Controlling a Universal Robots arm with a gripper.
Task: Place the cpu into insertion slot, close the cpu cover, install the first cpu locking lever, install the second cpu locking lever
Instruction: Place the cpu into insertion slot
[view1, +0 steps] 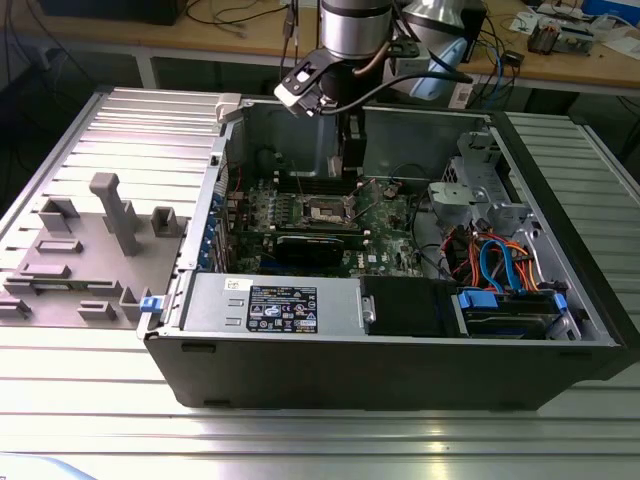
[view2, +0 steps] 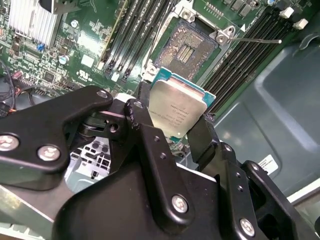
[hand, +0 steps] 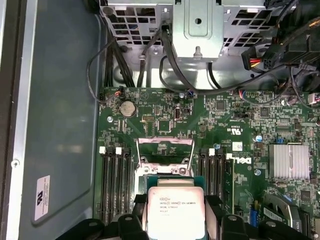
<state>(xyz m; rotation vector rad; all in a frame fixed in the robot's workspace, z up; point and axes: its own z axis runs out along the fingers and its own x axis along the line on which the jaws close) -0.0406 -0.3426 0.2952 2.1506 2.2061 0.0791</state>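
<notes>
The cpu (view2: 177, 109), a flat square chip with a dull silver top, hangs between my black fingers (view2: 200, 137) with the gripper (view2: 172, 114) shut on its edges. It is above and just beside the insertion slot (view2: 187, 50), whose dark recess lies uncovered amid green board. In the first wrist view the cpu (hand: 175, 212) sits in the gripper (hand: 175, 220), and the cpu cover (hand: 165, 156) stands raised just beyond it. A thin wire locking lever (view2: 255, 39) sticks out from the slot's corner. In the exterior view the gripper (view1: 350, 165) reaches down into the open computer case above the insertion slot (view1: 325, 212).
Long black memory slots (hand: 114, 185) flank the socket on both sides. A finned heatsink (hand: 289, 161), a metal drive cage (hand: 197, 25) and cable bundles (view1: 495, 265) lie nearby. A long black card (view1: 315, 245) lies beside the socket. A grey fixture (view1: 90, 250) rests at the exterior view's left.
</notes>
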